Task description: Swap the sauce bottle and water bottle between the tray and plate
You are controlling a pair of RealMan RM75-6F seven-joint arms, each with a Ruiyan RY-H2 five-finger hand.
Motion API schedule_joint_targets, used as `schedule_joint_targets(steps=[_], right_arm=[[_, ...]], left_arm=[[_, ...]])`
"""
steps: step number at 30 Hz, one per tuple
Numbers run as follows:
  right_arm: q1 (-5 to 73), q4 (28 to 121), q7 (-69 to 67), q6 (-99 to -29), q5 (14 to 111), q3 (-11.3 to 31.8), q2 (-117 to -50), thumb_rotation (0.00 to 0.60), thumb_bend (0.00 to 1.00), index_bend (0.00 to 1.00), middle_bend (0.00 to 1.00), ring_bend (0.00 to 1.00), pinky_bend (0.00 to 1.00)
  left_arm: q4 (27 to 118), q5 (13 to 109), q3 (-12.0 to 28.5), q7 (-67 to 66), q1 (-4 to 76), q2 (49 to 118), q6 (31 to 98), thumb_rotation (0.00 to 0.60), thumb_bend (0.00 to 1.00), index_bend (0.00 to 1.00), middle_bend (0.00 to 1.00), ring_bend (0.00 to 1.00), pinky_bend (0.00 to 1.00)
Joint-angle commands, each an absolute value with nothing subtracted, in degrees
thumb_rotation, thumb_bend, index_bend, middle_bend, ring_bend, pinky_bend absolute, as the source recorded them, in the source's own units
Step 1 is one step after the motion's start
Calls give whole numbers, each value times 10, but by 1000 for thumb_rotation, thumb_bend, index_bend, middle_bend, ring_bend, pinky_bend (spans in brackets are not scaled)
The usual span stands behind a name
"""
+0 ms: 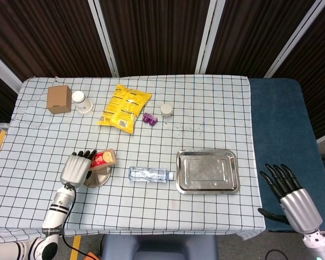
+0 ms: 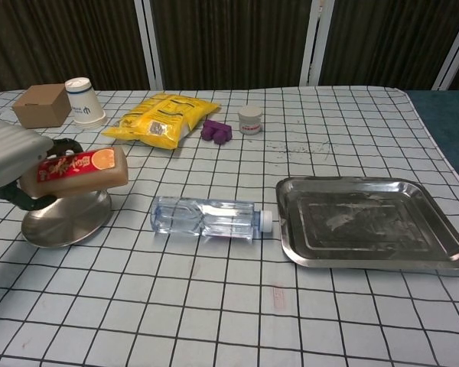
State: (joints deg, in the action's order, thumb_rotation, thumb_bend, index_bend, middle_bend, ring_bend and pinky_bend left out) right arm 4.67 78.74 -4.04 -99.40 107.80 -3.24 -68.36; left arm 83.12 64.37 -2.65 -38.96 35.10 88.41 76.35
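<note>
Over the plate (image 2: 61,225) at the table's left front, my left hand (image 1: 76,167) grips the sauce bottle (image 2: 80,168), fingers wrapped around its near end, the bottle lying sideways just above the metal dish. Beside it to the right, the water bottle (image 2: 205,217) lies flat on the checked cloth (image 1: 206,108), its cap pointing at the tray (image 2: 371,225) and almost touching the rim. Over the table's blue right part, my right hand (image 1: 292,195) hangs with fingers spread, holding nothing. Farther back sit a yellow snack bag (image 1: 124,107) and a cardboard box (image 1: 59,98).
</note>
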Motion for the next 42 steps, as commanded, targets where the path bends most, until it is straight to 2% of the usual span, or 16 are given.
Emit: schedule_joint_targets(steps=[1, 12, 15, 18, 21, 28, 33, 39, 42], right_arm=[[46, 788, -40, -994, 1078, -32, -684, 600, 0, 0, 0, 0, 0], [46, 788, -40, -995, 1077, -32, -684, 600, 0, 0, 0, 0, 0], [46, 788, -39, -994, 1078, -33, -684, 600, 0, 0, 0, 0, 0], [46, 788, -39, -994, 1077, -32, -684, 600, 0, 0, 0, 0, 0], [46, 788, -38, -994, 1077, -32, -685, 600, 0, 0, 0, 0, 0], [46, 788, -36, -993, 1077, -33, -686, 600, 0, 0, 0, 0, 0], [47, 788, -35, -989, 1075, -33, -686, 600, 0, 0, 0, 0, 0], [54, 798, -26, -968, 1072, -34, -685, 600, 0, 0, 0, 0, 0], [67, 813, -17, -944, 1078, -38, -679, 600, 0, 0, 0, 0, 0]], left_arm=[[822, 666, -32, -383, 339, 894, 771, 600, 508, 505, 686, 647, 704], [793, 703, -40, -399, 313, 916, 758, 600, 495, 433, 550, 528, 679], [801, 690, -35, -405, 309, 912, 741, 600, 475, 319, 384, 404, 614], [814, 681, -28, -405, 306, 905, 728, 600, 451, 114, 138, 189, 479], [825, 678, -22, -409, 302, 898, 724, 600, 429, 8, 19, 72, 408], [855, 670, -16, -426, 292, 883, 722, 600, 420, 0, 0, 6, 336], [892, 679, -17, -424, 278, 856, 736, 600, 412, 0, 0, 0, 303], [917, 730, -12, -324, 228, 809, 816, 600, 394, 0, 6, 7, 310], [900, 734, 5, -270, 190, 805, 878, 600, 395, 59, 99, 94, 318]])
